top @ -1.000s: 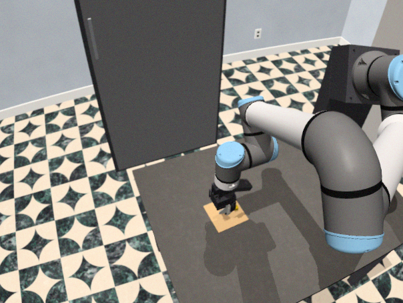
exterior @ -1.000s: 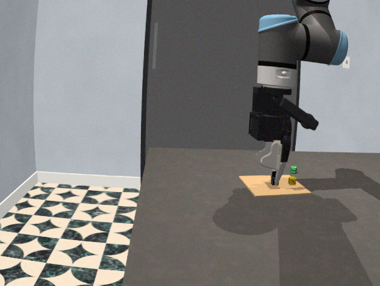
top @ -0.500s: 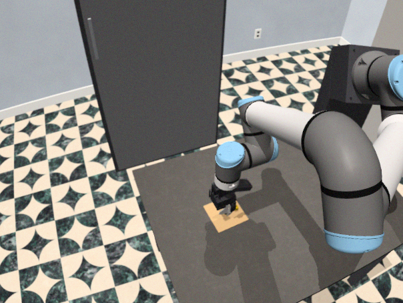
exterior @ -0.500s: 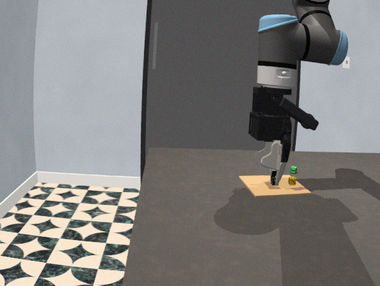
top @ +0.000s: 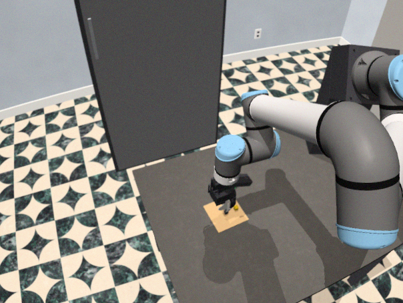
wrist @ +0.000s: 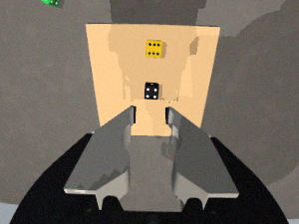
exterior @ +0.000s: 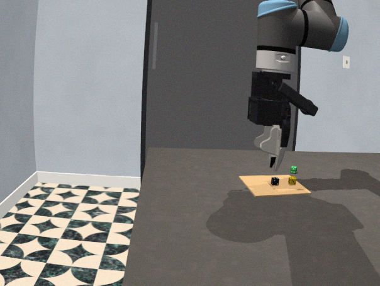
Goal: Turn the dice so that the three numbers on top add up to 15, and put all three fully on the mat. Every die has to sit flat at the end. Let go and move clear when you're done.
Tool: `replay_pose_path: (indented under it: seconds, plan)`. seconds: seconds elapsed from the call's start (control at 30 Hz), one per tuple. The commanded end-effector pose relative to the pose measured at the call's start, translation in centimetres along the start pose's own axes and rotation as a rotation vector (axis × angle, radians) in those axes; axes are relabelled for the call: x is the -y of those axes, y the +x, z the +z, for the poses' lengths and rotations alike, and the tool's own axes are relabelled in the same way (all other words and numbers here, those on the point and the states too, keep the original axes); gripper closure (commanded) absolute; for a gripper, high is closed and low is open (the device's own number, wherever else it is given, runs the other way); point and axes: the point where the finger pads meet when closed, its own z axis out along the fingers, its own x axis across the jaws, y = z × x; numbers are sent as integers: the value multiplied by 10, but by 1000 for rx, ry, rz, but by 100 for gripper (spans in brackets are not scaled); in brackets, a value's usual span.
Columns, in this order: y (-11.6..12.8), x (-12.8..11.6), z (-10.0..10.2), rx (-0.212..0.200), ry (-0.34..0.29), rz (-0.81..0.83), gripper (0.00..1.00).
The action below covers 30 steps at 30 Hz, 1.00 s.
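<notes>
The tan mat [wrist: 151, 79] lies on the dark table top. A black die [wrist: 151, 91] sits flat on it, with several white pips on top. A yellow die [wrist: 153, 48] sits flat further back on the mat, with several dark pips on top. A green die [wrist: 51, 1] lies off the mat on the table, beyond its far left corner. My gripper [wrist: 150, 108] hangs above the mat's near part, a little above the black die [exterior: 275, 181]. Its fingers stand slightly apart with nothing between them. The gripper [exterior: 273, 164] points straight down.
A tall dark cabinet [top: 153, 77] stands at the back edge of the table top. The arm's links [top: 333, 133] reach in from the right and cast a broad shadow in front of the mat [exterior: 274, 185]. The green die [exterior: 294, 169] is just behind the mat.
</notes>
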Motion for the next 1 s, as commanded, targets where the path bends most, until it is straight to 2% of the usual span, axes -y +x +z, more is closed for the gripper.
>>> replay_pose_path:
  seconds: [0.0,0.2,0.43,0.47,0.97]
  plan:
    - [0,3,-23,-2,6,2,82]
    - [0,3,-48,-2,6,2,82]
    - [0,3,-55,-2,6,2,82]
    - [0,3,-55,-2,6,2,0]
    - [0,3,-55,-2,6,2,0]
